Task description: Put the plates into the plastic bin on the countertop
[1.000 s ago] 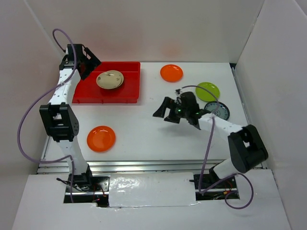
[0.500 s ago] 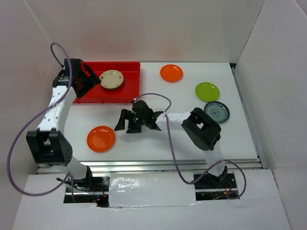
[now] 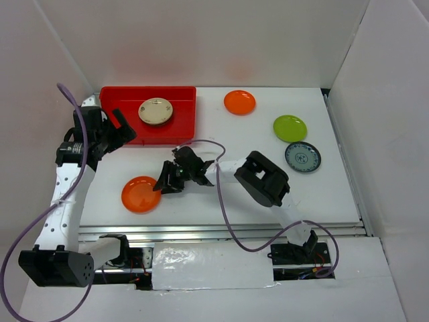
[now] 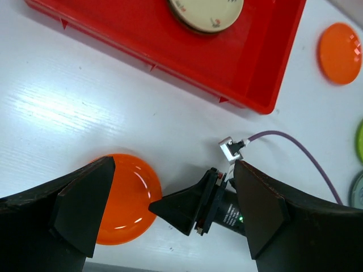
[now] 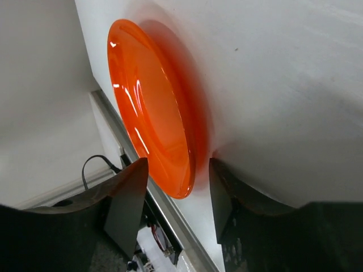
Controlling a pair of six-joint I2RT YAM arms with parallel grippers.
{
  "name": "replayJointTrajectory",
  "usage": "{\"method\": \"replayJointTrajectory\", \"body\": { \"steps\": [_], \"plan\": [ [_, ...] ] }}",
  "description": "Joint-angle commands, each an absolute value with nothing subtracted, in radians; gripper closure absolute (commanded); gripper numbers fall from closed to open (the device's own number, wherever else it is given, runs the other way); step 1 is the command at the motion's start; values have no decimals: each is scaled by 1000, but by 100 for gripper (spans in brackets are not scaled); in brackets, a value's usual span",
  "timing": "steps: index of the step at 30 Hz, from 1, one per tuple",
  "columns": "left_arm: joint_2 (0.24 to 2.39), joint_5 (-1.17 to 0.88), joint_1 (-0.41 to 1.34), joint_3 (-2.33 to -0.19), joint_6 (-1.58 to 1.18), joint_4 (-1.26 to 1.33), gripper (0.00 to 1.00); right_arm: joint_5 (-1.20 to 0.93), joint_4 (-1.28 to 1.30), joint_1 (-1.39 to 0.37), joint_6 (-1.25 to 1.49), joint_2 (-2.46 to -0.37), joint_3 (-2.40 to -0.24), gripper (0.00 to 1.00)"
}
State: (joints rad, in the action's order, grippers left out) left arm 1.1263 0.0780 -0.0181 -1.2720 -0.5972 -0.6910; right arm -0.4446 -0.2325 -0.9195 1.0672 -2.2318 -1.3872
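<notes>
1. Top view: the left arm leans along the left wall. The left gripper hovers just off the front-left corner of the red bin, its fingers spread and nothing between them.
2. Top view: the right arm reaches across its own base toward the left side of the countertop, forearm low. The right gripper sits at the right edge of the near orange plate.
3. Top view: that plate lies flat on the countertop near the front-left, in front of the bin and outside it. One beige plate rests inside the bin. The far orange plate, the lime green plate and the blue-grey plate lie on the countertop to the right.
4. Left wrist view: the camera looks down between two widely parted dark fingers, which grasp nothing. Below them are the glossy near orange plate and one right-gripper finger reaching its edge, with the bin's low wall above.
5. Right wrist view: the fingers straddle the near orange plate's rim, one on each side. They stand partly apart and not yet clamped, with a sliver of space on either side. The plate is shiny, shallow and plain orange.
</notes>
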Motion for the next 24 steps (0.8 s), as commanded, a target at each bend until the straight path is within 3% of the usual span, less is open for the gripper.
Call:
{"method": "replayJointTrajectory", "body": {
  "steps": [1,4,7,8,11,17,20,24],
  "plan": [
    [1104,49,-23,-1240,-546,-680,1,-489,-285,-937,1118,-2281,-1423,47],
    [1100,26,-21,-1215,-545,-661,1,-524,-327,-940,1158,-2315,-1430,55],
    [1094,14,-21,-1213,-532,-664,1,-491,-353,-931,1180,-2304,-1390,98],
    [1088,8,-20,-1209,-531,-661,1,-476,-363,-922,1183,-2263,-1359,100],
    [1059,-11,-11,-1187,-528,-638,1,-382,-405,-894,1172,-2079,-1199,100],
    [1048,-237,72,-1141,-489,-545,1,-73,-95,-781,953,-1616,-996,100],
    [1087,-428,86,-1108,-497,-491,1,-145,-99,-688,884,-1487,-918,100],
    [1134,-601,142,-1059,-569,-312,1,-447,-213,-582,845,-1434,-858,100]
  ]
}}
